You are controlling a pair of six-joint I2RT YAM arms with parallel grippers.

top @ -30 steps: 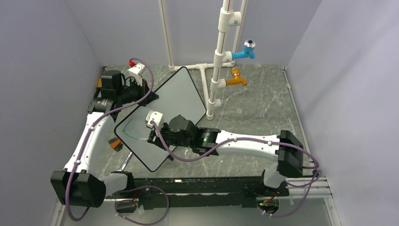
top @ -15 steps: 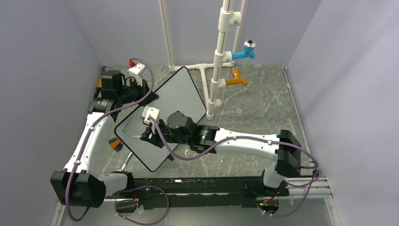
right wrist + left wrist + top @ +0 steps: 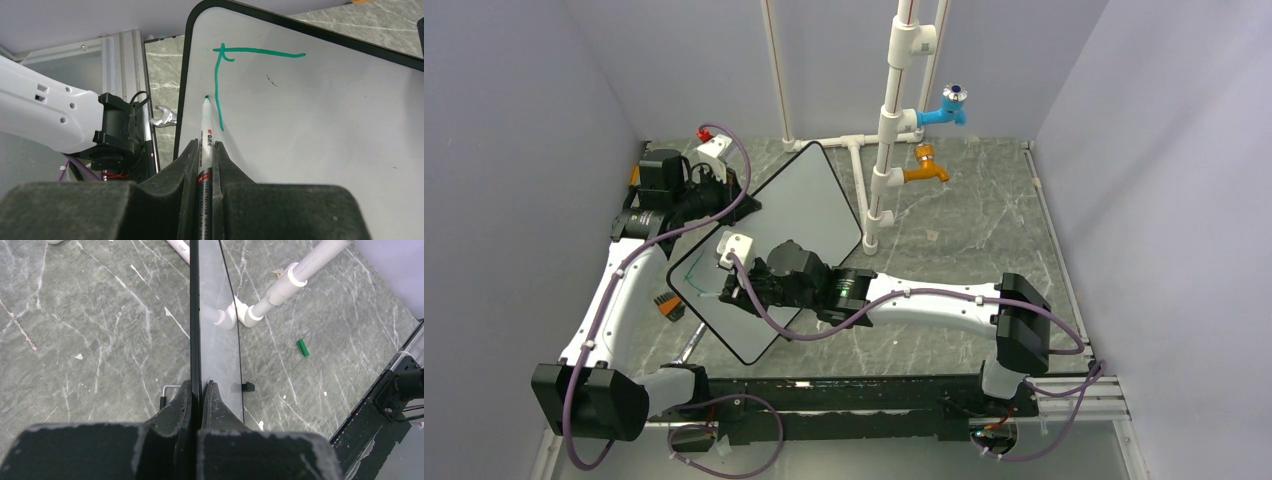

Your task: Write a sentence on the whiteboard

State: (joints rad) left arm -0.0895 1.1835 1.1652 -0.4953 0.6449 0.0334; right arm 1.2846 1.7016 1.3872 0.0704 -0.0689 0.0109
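Right wrist shows right pincer point(image 3: 205, 145) clamping the marker point(image 3: 205, 120), left wrist shows left pincer point(image 3: 200, 386) pinching the whiteboard point(image 3: 325, 125) rim; light, even pressure suits this stroke.

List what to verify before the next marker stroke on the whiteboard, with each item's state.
1. Left hand clamped on the whiteboard rim: ok.
2. Right hand shut on the marker: ok.
3. Marker uncapped, pointing at the board: ok.
4. Tip pressing on the surface: cannot tell.
5. Bare board free to the right of the writing: ok.
6. Sentence complete: not ok, only two joined green strokes.
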